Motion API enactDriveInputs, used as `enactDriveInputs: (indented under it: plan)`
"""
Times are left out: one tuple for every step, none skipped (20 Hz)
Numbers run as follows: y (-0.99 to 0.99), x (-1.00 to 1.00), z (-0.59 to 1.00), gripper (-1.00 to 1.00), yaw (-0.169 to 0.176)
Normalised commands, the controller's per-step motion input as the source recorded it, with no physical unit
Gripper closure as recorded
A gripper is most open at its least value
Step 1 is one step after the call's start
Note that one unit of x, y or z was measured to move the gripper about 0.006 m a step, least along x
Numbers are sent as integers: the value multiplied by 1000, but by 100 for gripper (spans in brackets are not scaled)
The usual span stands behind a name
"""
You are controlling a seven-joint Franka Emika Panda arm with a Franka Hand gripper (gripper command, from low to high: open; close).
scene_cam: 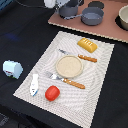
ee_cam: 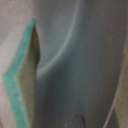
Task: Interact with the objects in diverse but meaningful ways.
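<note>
Gripper (scene_cam: 64,4) at the exterior view's 12 o'clock edge, over a grey pot (scene_cam: 69,10); jaw opening cannot be told, wrist view blurred. Second grey pot (scene_cam: 92,16) beside it. On placemat (scene_cam: 102,75): plate (scene_cam: 68,65) centred, bread loaf (scene_cam: 87,45) at 1 o'clock, tomato (scene_cam: 52,92) at 7, bottle (scene_cam: 34,84) at 8. Milk carton (scene_cam: 12,69) off-mat at 9.

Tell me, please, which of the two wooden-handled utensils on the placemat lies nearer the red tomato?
The fork, lying below the plate, near the red tomato; the knife lies beyond the plate, by the yellow bread loaf.
</note>
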Motion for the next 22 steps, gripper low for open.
enactDriveInputs:
  plan:
    - [0,-326,0,100,-30]
    - [0,-420,0,100,-38]
    - [0,-469,3,100,-40]
    - [0,-469,23,100,-33]
    - [0,-460,37,100,-20]
    - [0,-546,63,100,-1]
    - [0,-543,29,100,0]
    - [0,-580,0,100,5]
    - [-49,-629,0,100,24]
    - [-129,-691,0,100,32]
    - [-200,-746,0,100,36]
    - [-266,-800,0,100,35]
    - [-311,-820,0,100,32]
    - [-363,-757,0,100,39]
    - [-391,-760,0,100,27]
    - [-409,-754,0,100,25]
    - [-437,-749,0,100,18]
    - [-483,-754,6,100,4]
    - [-577,-700,51,100,0]
    - [-694,-597,146,100,0]
    - [-783,-454,249,100,0]
    - [-843,-254,374,100,0]
